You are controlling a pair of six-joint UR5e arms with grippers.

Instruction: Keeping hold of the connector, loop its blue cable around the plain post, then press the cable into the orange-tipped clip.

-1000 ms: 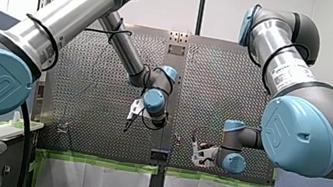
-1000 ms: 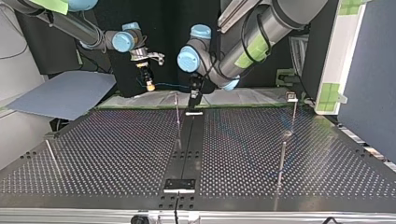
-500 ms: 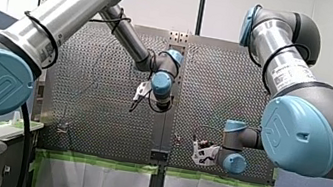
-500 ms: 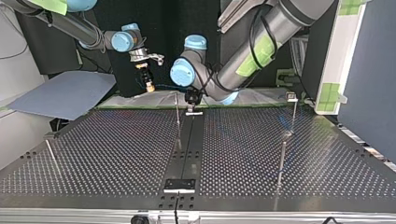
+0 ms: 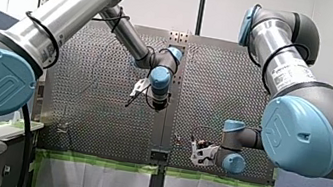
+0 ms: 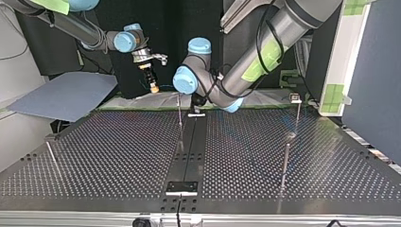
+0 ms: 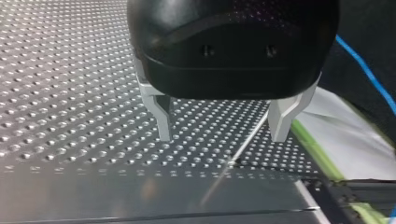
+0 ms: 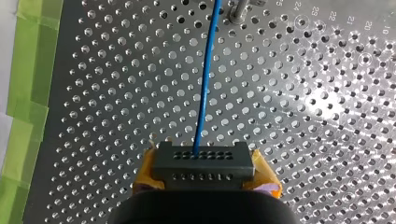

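A perforated metal worktop [image 6: 118, 156] fills the scene, with a black strip [image 6: 189, 146] down its middle and green tape [image 8: 28, 93] along the edge nearest the arms. Most of the plate is bare holes. In the top view a few thin posts stand well apart: one near the left edge [image 6: 52, 158], two toward the right [image 6: 285, 165], and one beside the black strip [image 6: 179, 116].

My left hand [image 7: 222, 136] hangs low over the plate close to the taped edge, just beside the post by the strip. Its pale fingers [image 7: 164, 126] are spread apart with nothing gripped. In its wrist view a thin post [image 7: 250, 137] stands in the gap between them, touching neither.

My right hand [image 6: 152, 87] sits at the top view's left, near the same taped edge and apart from my left hand. Its yellow pads [image 8: 145, 172] are clamped on the dark connector [image 8: 204, 161]. The blue cable [image 8: 205, 79] leaves the connector's face and runs straight ahead above the holes past the left side of a metal post and out of view. Open plate lies on both sides of the cable.
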